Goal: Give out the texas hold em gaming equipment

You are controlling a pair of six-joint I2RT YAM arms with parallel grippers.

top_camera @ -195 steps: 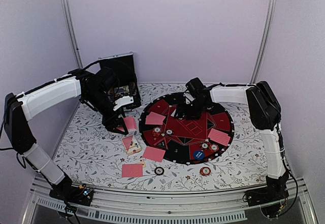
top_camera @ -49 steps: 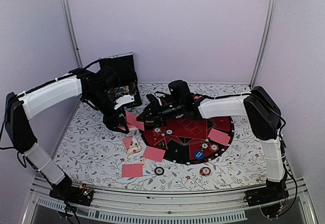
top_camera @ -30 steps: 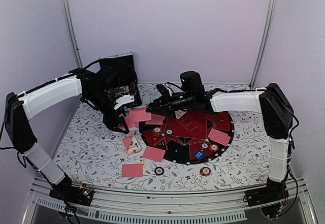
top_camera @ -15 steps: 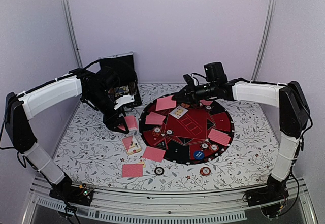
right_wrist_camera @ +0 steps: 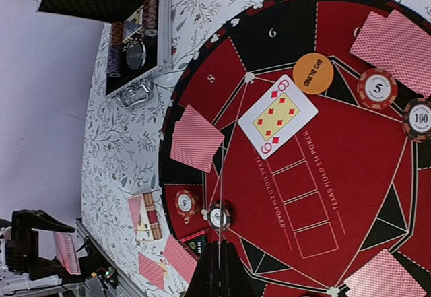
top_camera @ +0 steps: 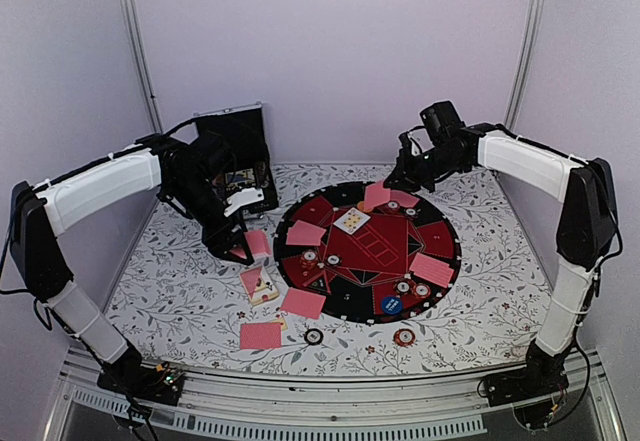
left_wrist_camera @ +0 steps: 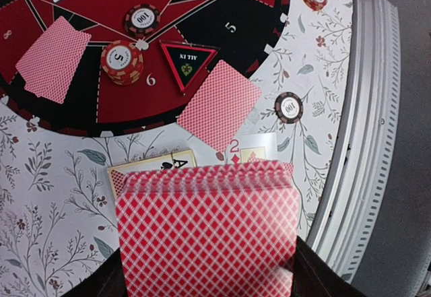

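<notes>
My left gripper point(top_camera: 238, 248) is shut on the deck of pink-red-backed cards point(left_wrist_camera: 209, 236) and hovers left of the round mat point(top_camera: 370, 251). Over the mat's far edge, my right gripper point(top_camera: 393, 185) is shut on a single card point(top_camera: 376, 195). That card shows edge-on as a thin line point(right_wrist_camera: 220, 196) in the right wrist view. A six of diamonds point(right_wrist_camera: 277, 116) lies face up on the mat. Face-down cards point(top_camera: 305, 233) and chips point(right_wrist_camera: 376, 88) lie around the mat. More cards point(top_camera: 260, 335) and a chip point(top_camera: 314, 336) rest on the tablecloth in front.
The open black case of chips point(top_camera: 240, 166) stands at the back left behind my left arm. An orange big-blind button point(right_wrist_camera: 312, 73) and a blue button point(top_camera: 391, 304) lie on the mat. Metal frame posts point(top_camera: 135, 41) rise at the back corners.
My right gripper has carried a single card from beside the deck across the mat to its far side and has risen. The left arm and deck have stayed still.
</notes>
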